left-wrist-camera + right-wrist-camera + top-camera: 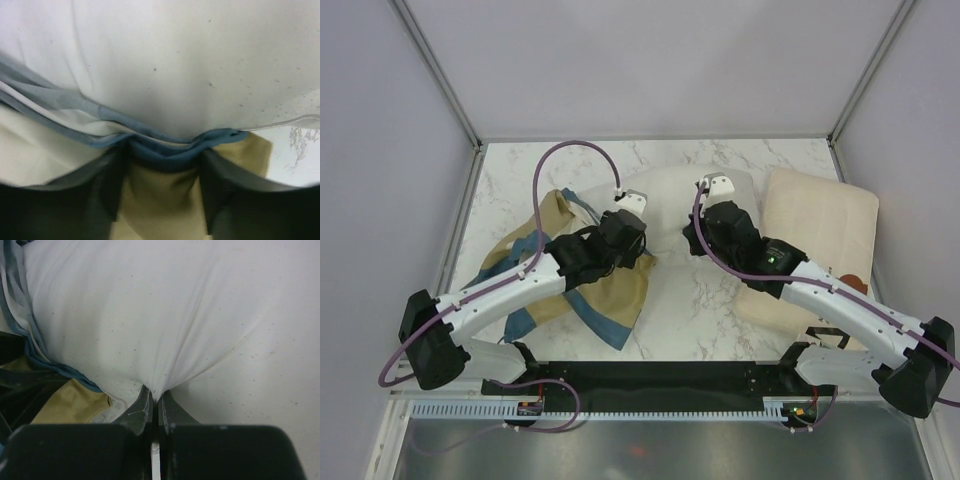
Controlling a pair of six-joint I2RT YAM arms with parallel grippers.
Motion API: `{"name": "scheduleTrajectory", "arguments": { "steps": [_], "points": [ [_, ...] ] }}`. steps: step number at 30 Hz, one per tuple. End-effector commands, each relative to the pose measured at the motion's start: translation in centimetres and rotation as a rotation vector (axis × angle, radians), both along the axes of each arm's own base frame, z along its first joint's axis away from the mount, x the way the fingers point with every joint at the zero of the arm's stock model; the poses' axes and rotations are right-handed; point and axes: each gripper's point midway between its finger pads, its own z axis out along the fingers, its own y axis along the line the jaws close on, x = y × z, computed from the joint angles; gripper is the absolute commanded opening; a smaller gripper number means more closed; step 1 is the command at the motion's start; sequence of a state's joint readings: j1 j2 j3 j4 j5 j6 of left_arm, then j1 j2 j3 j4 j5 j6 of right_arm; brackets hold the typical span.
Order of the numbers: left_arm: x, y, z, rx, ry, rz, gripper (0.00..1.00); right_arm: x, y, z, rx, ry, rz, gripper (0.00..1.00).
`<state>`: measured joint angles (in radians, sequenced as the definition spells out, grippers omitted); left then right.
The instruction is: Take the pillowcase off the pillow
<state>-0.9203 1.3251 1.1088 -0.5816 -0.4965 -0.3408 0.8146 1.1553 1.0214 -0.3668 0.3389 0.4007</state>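
You had the right tool (155, 401) pinched shut on the soft, light pillow (175, 315) mid-table (690, 310), the left tool (162, 170) standing apart astride the limp pillowcase (618, 292), whose bunched blue hem (165, 150) was probably the best grab point.

No writing, brand, number or sign can be read in any of the three views. The small red and orange parts (529, 407) on the long black base rail (650, 380) at the near edge of the white marbled worktop (690, 310) are too small to tell whether they carry any marks.
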Motion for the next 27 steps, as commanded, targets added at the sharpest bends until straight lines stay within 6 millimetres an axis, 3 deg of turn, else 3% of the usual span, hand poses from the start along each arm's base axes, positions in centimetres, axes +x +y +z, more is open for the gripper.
{"name": "scheduleTrajectory", "arguments": {
  "steps": [1,2,5,11,13,16,21,27],
  "points": [
    [0.0,1.9,-0.4,0.041,-0.02,0.073,0.51,1.4,-1.2,6.3,0.124,-0.167,-0.101,0.0],
    [-0.4,1.9,0.0,0.025,-0.024,0.059,0.3,1.6,-1.5,6.0,0.099,-0.17,-0.113,0.0],
    [-1.2,2.5,-0.2,0.024,-0.015,0.028,0.13,2.6,-2.8,5.8,0.021,-0.188,-0.18,0.0],
    [-2.9,5.4,0.8,0.021,-0.056,0.026,0.02,6.5,-6.6,6.9,-0.049,-0.207,-0.309,0.0],
    [-3.2,6.3,1.3,0.003,-0.069,0.049,0.02,7.6,-7.8,7.1,-0.059,-0.204,-0.328,0.0],
    [-3.6,7.4,1.2,-0.003,-0.062,0.077,0.02,10.0,-11.1,7.3,-0.059,-0.195,-0.404,0.0],
    [-4.1,8.7,1.9,-0.005,-0.072,0.105,0.02,12.4,-14.2,8.3,-0.049,-0.197,-0.454,0.0],
    [-5.2,10.6,5.5,-0.073,-0.138,0.12,0.02,14.8,-18.4,8.2,-0.05,-0.177,-0.531,0.0]
  ]
}}
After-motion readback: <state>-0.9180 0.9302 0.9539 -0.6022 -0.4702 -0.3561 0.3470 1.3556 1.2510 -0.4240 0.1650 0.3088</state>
